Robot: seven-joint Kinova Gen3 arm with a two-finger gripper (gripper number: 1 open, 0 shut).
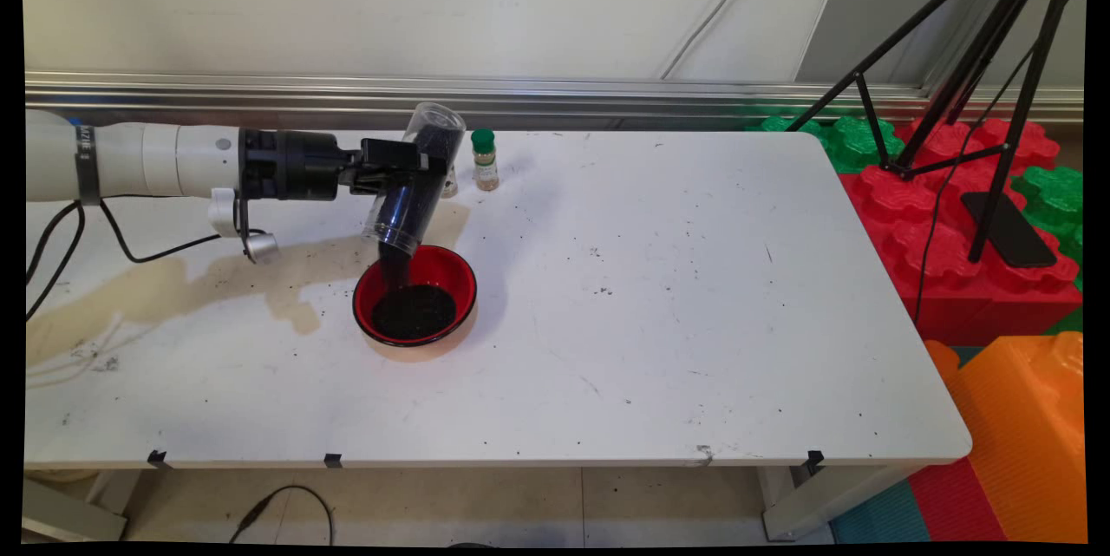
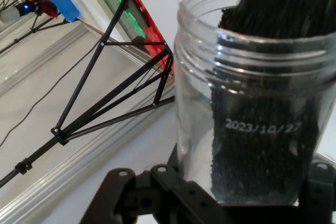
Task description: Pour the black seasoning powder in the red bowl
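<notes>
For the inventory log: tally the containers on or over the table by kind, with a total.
Clear jar, tilted in the gripper, pouring black grains: 1
Red bowl: 1
Green-capped spice bottle: 1
Small bottle, partly hidden behind the jar: 1
Total: 4

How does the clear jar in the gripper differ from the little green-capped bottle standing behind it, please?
The clear jar is larger, uncapped and tipped mouth-down in the gripper, spilling black grains into the red bowl; the green-capped bottle is small, capped and upright on the table, holding something pale. Both are see-through containers.
</notes>
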